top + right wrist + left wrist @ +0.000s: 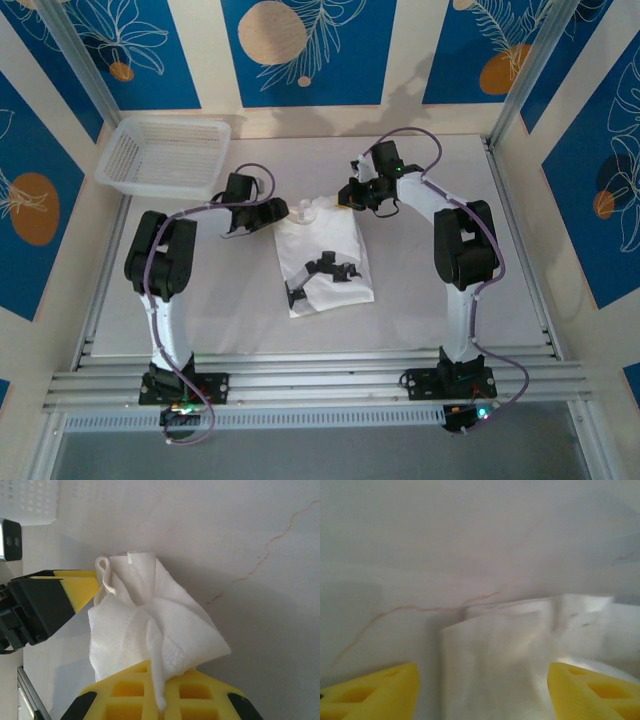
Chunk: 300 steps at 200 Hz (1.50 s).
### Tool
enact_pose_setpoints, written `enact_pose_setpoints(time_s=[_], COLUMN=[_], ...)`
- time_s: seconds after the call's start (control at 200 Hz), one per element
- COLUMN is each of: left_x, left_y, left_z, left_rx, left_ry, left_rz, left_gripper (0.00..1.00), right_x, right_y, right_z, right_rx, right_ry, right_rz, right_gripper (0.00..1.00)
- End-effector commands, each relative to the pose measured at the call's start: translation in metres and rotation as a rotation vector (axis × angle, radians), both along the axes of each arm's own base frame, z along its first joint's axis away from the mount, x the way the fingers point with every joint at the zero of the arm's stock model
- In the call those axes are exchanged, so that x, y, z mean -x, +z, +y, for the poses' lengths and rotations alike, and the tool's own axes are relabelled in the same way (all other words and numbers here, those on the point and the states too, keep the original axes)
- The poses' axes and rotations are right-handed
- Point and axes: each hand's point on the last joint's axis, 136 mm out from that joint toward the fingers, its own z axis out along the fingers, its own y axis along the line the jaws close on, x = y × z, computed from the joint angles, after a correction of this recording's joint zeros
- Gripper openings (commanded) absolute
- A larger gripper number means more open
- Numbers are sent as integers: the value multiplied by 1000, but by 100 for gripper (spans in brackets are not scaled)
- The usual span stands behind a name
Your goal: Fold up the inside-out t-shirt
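The inside-out t-shirt (325,255) lies as a narrow white folded bundle in the middle of the table. My right gripper (347,200) is at its far right corner. In the right wrist view that gripper (165,675) is shut, a bunched hem of the t-shirt (150,625) pinched between its yellow fingers (125,690). My left gripper (288,211) sits low at the far left corner. In the left wrist view it (482,685) is open, its yellow fingertips (375,690) either side of a flat shirt edge (495,660) without closing on it.
A white plastic mesh basket (165,155) stands at the table's back left. Aluminium rails (320,380) run along the near edge by the arm bases. Patterned blue walls enclose the back and sides. In the right wrist view the left gripper's finger (82,585) shows beside the cloth.
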Motion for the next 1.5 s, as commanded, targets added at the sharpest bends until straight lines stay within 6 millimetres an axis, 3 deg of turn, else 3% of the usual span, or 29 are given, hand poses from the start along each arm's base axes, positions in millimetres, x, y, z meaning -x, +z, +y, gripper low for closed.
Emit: enact_pose_setpoints(time_s=[0.0,0.21,0.305,0.41,0.475,0.54,0.605,0.77,0.82,0.895,1.02,1.095,1.17,1.24,1.32,1.4,1.46,1.495], left_x=[-10,-7,-5,-5,-7,-8,-10,-17,-20,-22,-26,-24,-12,9,40,72,90,98], left_y=[-6,-12,-22,-36,-42,-49,-51,-34,-21,3,68,127,196,256,301,316,298,280], left_z=[-33,-66,-66,-62,-61,-62,-65,-71,-70,-67,-56,-50,-42,-32,-19,-11,-7,-3], left_rx=[26,57,26,-24,-56,-87,-101,-84,-91,-83,10,105,158,169,175,201,187,168], left_ry=[-67,-134,-135,-137,-135,-138,-138,-148,-152,-158,-131,-132,-153,-166,-159,-166,-158,-145], left_rz=[-20,-20,-3,37,46,71,87,41,17,-22,-102,-191,-316,-433,-546,-612,-596,-568], left_gripper=[67,44,44,57,57,47,30,5,0,0,0,0,0,0,0,0,0,0], right_x=[8,8,8,9,9,10,10,11,11,10,9,8,7,11,24,39,50,55], right_y=[-3,-6,-5,-6,-6,-6,-6,-5,-4,2,26,62,114,166,219,249,250,238], right_z=[7,7,6,7,7,7,7,5,4,1,-4,-5,-7,-8,-7,-6,-1,1], right_rx=[-37,-24,-25,-29,-29,-28,-26,-21,-20,-24,-53,-69,-93,-119,-150,-166,-181,-178], right_ry=[15,15,13,16,17,15,14,11,8,0,-16,-10,-4,5,27,38,52,58], right_rz=[43,47,49,55,55,57,59,60,59,53,38,-9,-100,-204,-329,-433,-482,-493], right_gripper=[0,0,0,0,0,0,0,0,0,0,0,0,0,0,0,0,0,0])
